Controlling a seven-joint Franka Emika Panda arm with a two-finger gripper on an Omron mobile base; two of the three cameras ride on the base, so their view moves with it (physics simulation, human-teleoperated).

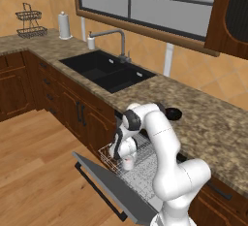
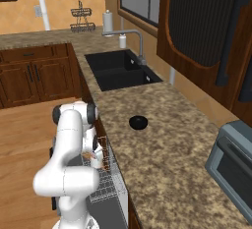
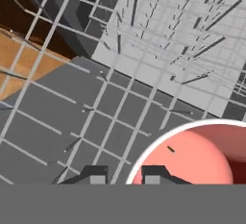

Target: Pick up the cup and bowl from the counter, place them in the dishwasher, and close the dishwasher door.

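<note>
Straddling cup (image 3: 202, 155) rim, end effector (image 3: 124, 176)

The arm folds low, elbow raised — its tool (image 3: 124, 175) points downward, fingers slightly parted.

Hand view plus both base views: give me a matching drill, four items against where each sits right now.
Items:
1. small white cup with pink-red inside
2. small shallow black bowl
3. flat grey dishwasher door
4. grey toaster oven

Places or states:
A. on the brown-speckled granite counter, between sink and toaster oven
B. folded down, open
C. in the white wire rack, gripper at its rim
D. at the near right end of the counter

Pairs: 1-C, 2-A, 3-B, 4-D
</note>
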